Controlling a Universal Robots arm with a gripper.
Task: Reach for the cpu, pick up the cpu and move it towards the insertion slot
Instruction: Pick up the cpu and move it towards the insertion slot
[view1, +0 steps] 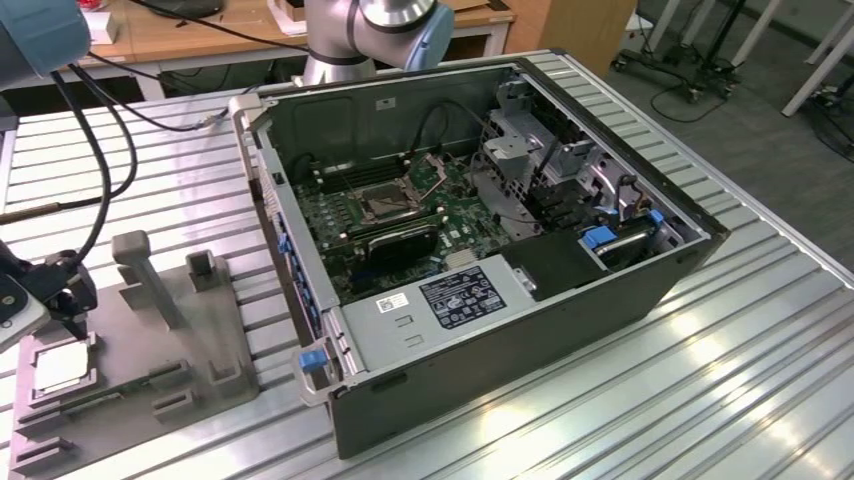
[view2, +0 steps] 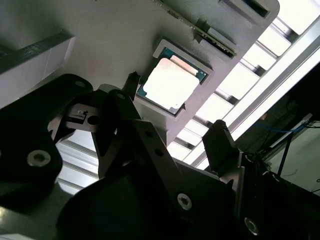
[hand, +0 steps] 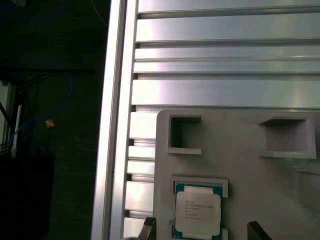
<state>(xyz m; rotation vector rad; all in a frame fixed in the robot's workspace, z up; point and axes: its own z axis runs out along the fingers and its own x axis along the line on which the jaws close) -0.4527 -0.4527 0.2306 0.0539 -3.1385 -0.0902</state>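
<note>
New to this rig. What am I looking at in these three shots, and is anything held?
One robot arm with a two-fingered hand. The exterior view is shot from off the arm; both wrist views come from cameras riding near the hand. On the ribbed aluminium table sit an open black computer case and a grey plastic fixture block. A small flat square silvery chip lies in a recess of that block. The hand is open over it, fingers to either side, holding nothing. The square metal-framed socket with a dark centre is inside the case.
</note>
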